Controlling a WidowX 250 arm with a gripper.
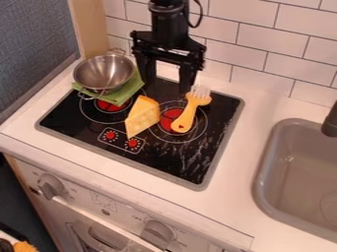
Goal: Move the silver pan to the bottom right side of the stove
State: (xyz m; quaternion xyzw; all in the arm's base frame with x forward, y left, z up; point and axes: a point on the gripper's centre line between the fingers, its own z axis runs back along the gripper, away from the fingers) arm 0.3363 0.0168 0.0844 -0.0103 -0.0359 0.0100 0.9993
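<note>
While the silver pan (104, 74) rests on green cloth (126, 93) | its metal interior shows | end effector (167, 86) spread wide, released

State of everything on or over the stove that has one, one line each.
Silver pan: upright, empty, on the cloth
Green cloth: under the pan
Gripper: open, holding nothing
Cheese wedge: lying on stovetop
Yellow-handled brush: lying on right burner

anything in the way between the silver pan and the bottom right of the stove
Yes. The cheese wedge lies roughly on the straight line from the pan to that corner of the stove, with the brush just to its right. Lifting the pan over them would probably clear both.
</note>
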